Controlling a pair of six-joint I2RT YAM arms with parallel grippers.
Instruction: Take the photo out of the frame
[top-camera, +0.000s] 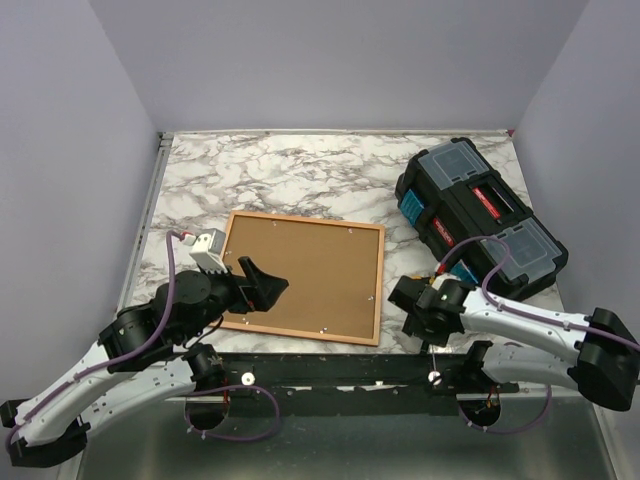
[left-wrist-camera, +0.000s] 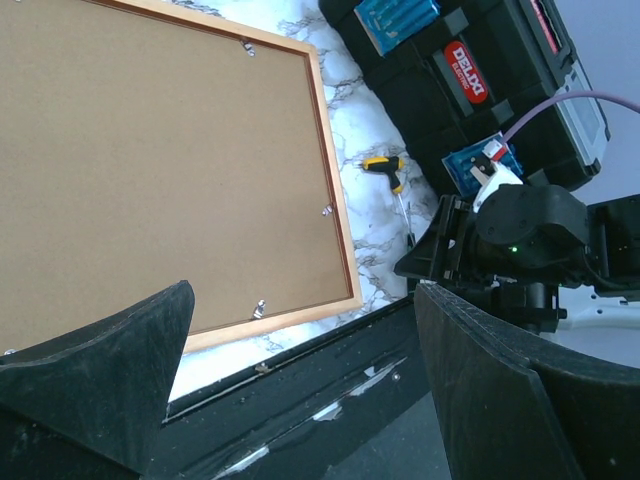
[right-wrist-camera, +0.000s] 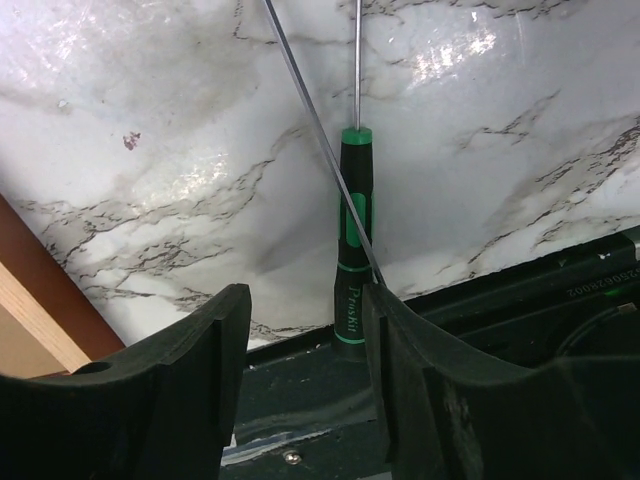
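The thin orange-red wooden picture frame (top-camera: 310, 275) lies board-up, long axis left-right, centre-left in the top view. The left gripper (top-camera: 262, 283) (the nearer one) hovers wide apart over its lower-left edge. The right gripper (right-wrist-camera: 305, 310), half apart, straddles a green-handled screwdriver (right-wrist-camera: 352, 230).

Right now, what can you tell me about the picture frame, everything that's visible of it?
The frame is a thin rectangular border of orange-red wood around a brown board. The board faces up, so the frame lies flat and face down on the marble table, left of centre. Small metal tabs sit along the board's edges. No photo shows from this side. The open left gripper is over its near left corner; it is not touching the frame.
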